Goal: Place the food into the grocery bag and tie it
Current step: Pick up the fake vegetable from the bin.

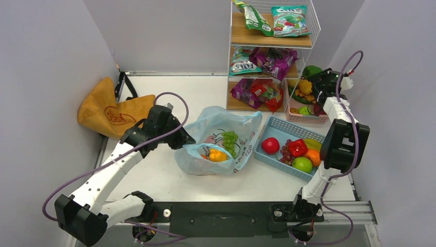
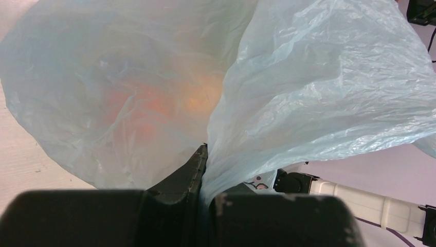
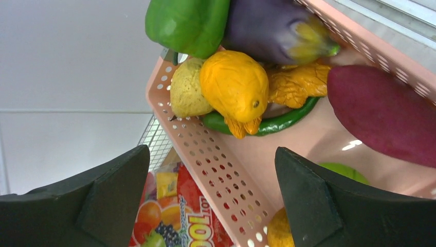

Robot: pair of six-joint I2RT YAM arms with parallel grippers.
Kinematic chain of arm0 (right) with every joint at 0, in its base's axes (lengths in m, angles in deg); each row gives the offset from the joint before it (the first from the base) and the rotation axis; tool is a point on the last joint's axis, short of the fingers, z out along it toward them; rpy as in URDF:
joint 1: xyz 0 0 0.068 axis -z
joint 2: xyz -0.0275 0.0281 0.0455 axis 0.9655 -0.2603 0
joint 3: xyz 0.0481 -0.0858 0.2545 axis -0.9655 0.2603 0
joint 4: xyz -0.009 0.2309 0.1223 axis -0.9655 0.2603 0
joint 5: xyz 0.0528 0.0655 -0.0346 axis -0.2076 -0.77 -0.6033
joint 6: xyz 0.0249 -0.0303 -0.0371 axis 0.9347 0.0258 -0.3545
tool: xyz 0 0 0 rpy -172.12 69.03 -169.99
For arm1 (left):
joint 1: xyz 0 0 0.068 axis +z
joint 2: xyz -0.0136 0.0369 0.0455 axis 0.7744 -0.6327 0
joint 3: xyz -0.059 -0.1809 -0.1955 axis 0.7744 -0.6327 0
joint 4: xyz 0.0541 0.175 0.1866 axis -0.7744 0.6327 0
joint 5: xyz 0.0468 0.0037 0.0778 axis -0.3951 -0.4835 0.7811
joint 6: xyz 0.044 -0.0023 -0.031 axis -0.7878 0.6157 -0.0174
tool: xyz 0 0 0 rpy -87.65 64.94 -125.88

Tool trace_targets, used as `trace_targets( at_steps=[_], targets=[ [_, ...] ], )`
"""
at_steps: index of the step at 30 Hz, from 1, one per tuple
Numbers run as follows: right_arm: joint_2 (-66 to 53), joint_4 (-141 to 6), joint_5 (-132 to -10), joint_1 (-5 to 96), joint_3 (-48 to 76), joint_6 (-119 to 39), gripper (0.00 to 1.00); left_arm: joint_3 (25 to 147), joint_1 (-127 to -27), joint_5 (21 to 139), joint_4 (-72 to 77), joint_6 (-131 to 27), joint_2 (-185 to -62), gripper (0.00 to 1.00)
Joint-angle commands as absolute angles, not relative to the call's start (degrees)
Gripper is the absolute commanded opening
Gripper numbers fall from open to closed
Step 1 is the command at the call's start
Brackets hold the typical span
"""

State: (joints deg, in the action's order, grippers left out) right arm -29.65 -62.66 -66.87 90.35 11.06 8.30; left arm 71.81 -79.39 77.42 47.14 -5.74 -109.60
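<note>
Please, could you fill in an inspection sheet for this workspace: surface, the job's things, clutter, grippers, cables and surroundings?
Surface: white table, no spill seen.
Job's things: bag lies open with grapes and pepper inside; more food waits in the blue basket.
Clutter: tote at far left; rack with snack packs; pink basket of vegetables.
Grippers: left gripper shut on the bag's edge; right gripper open over the pink basket, holding nothing.
Cables: purple cables loop along both arms.
Surroundings: grey walls around the table.
</note>
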Motion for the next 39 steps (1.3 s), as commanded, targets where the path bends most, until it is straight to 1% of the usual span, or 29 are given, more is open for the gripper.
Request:
trace_targets(
  at_steps=[1,9,20,35,39],
  targets=[
    [-33.1,-64.5,-66.4,90.7,4.7,7.1,0.87,74.7,-78.8,76.2,47.0,-7.1,-110.9,0.00],
    [-38.4,-64.2,-66.1,90.7,1.4,6.7,0.84,76.1,-78.6,76.2,46.2,-7.5,-114.4,0.00],
    [-45.1,-63.2,-65.4,90.7,-3.3,5.4,0.84,76.2,-78.2,76.1,45.5,-7.5,-117.2,0.00],
    [-50.6,-63.6,-65.6,90.9,-8.0,4.4,0.83,76.4,-78.0,75.5,44.0,-7.4,-120.2,0.00],
    [-51.6,-65.0,-67.5,91.0,-8.4,4.9,0.70,76.5,-78.0,75.2,43.2,-7.4,-121.0,0.00]
  ],
)
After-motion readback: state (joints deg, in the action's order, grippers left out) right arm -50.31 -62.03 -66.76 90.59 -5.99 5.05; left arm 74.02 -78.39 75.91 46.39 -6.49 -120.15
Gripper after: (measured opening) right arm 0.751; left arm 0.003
